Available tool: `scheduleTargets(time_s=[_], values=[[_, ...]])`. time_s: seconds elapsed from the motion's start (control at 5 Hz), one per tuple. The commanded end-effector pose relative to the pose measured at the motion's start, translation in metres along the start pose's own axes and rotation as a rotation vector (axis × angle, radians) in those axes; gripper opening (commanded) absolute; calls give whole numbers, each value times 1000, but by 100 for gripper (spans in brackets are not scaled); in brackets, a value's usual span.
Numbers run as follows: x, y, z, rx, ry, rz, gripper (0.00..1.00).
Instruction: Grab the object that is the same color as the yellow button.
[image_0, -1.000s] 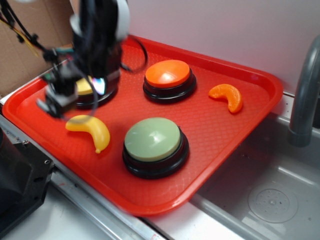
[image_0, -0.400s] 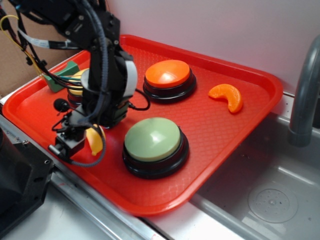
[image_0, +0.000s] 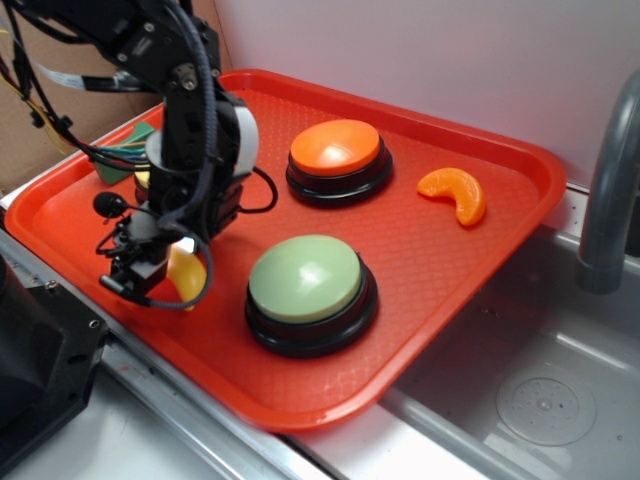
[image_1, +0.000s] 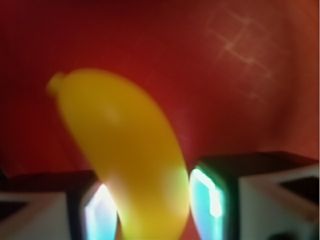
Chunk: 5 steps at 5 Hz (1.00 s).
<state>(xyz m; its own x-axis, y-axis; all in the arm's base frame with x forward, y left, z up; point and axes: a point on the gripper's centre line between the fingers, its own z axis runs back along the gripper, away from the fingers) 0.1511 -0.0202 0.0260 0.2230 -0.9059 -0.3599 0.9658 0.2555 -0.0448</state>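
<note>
The tool (image_0: 165, 270) is down at the near left part of the red tray (image_0: 450, 270), with the yellow toy banana (image_0: 185, 277) between its two pads; in the wrist view the banana (image_1: 125, 155) fills the gap, one pad (image_1: 100, 212) against its left flank and the other (image_1: 207, 197) just beside its right flank, so the tool looks nearly closed around the banana's middle, though the blur hides whether both pads truly press on it. The chief risk is a squeeze-out: the banana is glossy and curved, so, though the pads seem to sit across the thick middle, closing pressure could make it slide or pivot out as the arm rises. A second risk is a lift begun before the grip is firm, leaving the banana on the tray. The green-topped button (image_0: 308, 285) stands near on the right, and a sideways swing could knock against it. The yellow button (image_0: 142, 180) is almost wholly hidden behind the arm, with only a sliver showing; the orange-topped button (image_0: 337, 152) and the orange segment toy (image_0: 455, 193) lie well apart and are no hazard.
</note>
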Motion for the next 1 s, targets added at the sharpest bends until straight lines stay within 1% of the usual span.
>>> scheduleTargets(time_s=[0.0,0.2,0.4,0.6,0.8], values=[[-13,1,35,-1,-101,287,0],[-21,0,86,-1,-176,547,0],[-25,4,139,-47,-225,796,0],[-31,7,171,-129,-289,1036,0],[-31,11,183,-140,-328,1292,0]])
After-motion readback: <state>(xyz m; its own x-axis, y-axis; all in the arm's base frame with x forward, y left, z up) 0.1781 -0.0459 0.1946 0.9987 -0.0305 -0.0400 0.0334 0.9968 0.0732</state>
